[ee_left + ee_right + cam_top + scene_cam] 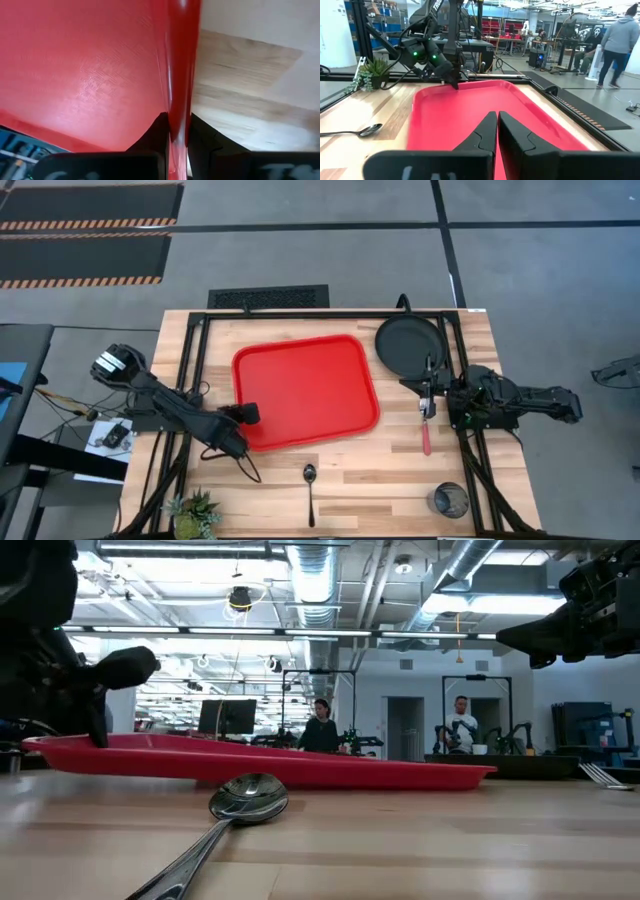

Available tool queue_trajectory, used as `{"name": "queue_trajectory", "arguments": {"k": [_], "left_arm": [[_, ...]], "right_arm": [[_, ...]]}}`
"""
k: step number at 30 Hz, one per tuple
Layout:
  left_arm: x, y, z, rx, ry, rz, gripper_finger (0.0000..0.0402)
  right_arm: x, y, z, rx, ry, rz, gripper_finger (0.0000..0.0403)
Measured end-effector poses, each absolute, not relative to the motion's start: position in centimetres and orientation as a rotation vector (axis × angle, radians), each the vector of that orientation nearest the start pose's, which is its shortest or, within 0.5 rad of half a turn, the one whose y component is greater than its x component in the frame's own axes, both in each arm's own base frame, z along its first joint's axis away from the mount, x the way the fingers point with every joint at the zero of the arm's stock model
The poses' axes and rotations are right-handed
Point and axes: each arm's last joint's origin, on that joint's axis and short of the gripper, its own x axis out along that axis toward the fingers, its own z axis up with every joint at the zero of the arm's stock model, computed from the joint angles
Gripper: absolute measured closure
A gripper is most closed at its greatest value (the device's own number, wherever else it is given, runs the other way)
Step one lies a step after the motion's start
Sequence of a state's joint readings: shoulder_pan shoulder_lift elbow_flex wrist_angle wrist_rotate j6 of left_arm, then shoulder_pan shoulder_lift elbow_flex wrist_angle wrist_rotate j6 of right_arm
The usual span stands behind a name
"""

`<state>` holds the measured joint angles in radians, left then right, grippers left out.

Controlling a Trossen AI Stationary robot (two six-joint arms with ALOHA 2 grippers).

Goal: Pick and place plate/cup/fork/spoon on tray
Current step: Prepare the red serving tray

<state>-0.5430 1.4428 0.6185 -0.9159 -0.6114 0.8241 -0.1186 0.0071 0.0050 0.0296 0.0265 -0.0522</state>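
The red tray lies in the middle of the table. My left gripper is at its near left corner, shut on the raised edge. The black plate lies flat on the wood just right of the tray's far corner. The fork lies near the plate, its red handle toward the near edge. My right gripper hovers slightly open and empty above the fork's tine end, fingers pointing toward the tray. The spoon lies near the front edge and the glass cup stands at the near right. My left gripper pinches the tray's raised edge at the near left corner, one finger inside the tray and one outside. The fingers come from the table's left, low over the wood. In the low view the tray's held left end sits higher than its right end.
A small potted plant stands at the near left corner. Black frame rails run along both sides of the table. Bare wood lies between the tray and the front edge, around the spoon. People stand in the room beyond.
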Motion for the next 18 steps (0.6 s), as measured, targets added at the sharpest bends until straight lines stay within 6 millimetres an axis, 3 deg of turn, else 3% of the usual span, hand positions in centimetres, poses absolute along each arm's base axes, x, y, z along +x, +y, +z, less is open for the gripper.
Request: {"name": "queue_trajectory", "arguments": {"k": [7, 18], "left_arm": [[15.81, -7.27, 13.98, 1.659, 1.448, -0.621, 0.0377], [16.34, -7.40, 13.88, 1.575, 1.408, -0.568, 0.0372]], "right_arm": [[9.70, -1.23, 16.74, -0.053, -0.024, -0.146, 0.0361], [9.70, -1.24, 16.74, -0.053, -0.023, -0.146, 0.0361]]}}
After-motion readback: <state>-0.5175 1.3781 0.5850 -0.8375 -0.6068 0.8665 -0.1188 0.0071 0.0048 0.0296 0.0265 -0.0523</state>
